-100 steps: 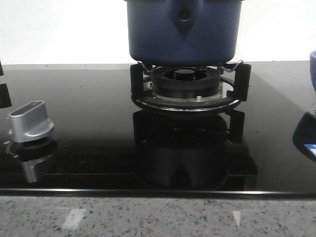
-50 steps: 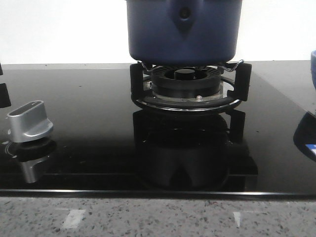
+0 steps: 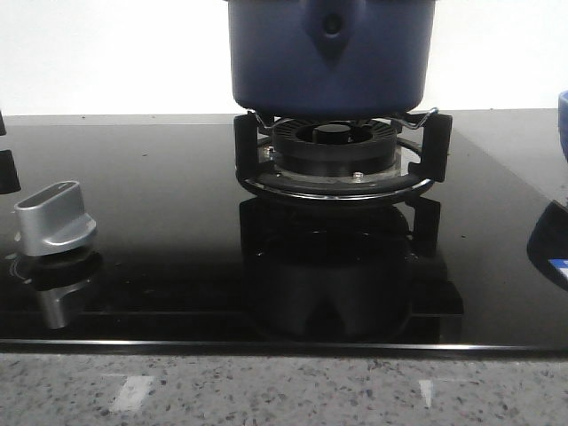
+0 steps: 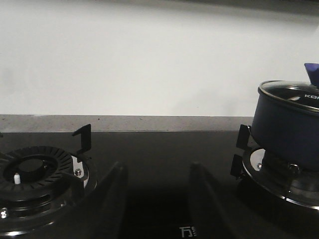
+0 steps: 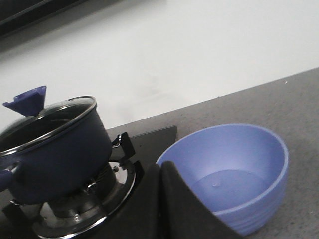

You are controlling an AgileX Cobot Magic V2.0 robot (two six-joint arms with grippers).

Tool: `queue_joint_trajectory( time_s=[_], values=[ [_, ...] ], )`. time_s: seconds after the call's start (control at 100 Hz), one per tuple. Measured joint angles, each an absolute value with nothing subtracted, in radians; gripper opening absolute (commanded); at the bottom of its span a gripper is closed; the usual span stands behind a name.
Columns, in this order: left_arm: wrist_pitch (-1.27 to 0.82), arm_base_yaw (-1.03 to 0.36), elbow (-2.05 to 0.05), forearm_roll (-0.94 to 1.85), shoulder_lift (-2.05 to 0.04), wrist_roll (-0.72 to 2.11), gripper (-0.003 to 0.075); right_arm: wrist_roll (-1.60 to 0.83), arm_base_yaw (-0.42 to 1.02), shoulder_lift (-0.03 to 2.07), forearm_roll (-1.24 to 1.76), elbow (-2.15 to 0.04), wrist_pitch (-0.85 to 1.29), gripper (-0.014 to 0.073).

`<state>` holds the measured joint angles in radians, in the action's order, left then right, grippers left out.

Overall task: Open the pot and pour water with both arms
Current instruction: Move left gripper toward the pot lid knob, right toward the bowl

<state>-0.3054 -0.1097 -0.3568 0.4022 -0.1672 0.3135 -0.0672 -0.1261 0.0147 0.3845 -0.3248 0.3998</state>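
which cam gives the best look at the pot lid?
Right wrist view: the lid shows its glass top, metal rim and blue knob, seated on the pot. Left wrist view catches the lid partly, cut off at the frame edge. Front view shows only the pot's body; the lid is out of frame.

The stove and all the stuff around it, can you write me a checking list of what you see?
Surface: glossy black glass cooktop, speckled stone counter in front.
Job's things: dark blue pot sits on the burner stand, its glass lid on, blue knob on top.
Clutter: light blue bowl on the counter beside the stove, looks empty; silver stove knob; a second burner with nothing on it.
Grippers: left gripper open, holding nothing; right gripper shut, holding nothing.
Cables: nothing seen.
Surroundings: plain white wall behind.
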Motion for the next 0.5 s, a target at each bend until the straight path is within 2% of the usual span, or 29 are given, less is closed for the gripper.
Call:
queue_joint_trajectory(
  time_s=[0.29, 0.36, 0.5],
  values=[
    [-0.326, -0.158, -0.408, 0.415, -0.303, 0.337, 0.0410, -0.155, -0.126, 0.081, 0.283, -0.381, 0.446, -0.0048],
    [-0.335, -0.199, -0.429, 0.417, -0.341, 0.344, 0.0407, -0.155, -0.126, 0.092, 0.281, -0.381, 0.456, 0.0016],
    [-0.315, -0.298, -0.457, 0.421, -0.421, 0.355, 0.0383, -0.156, -0.126, 0.123, 0.277, -0.397, 0.503, 0.0218]
  ],
)
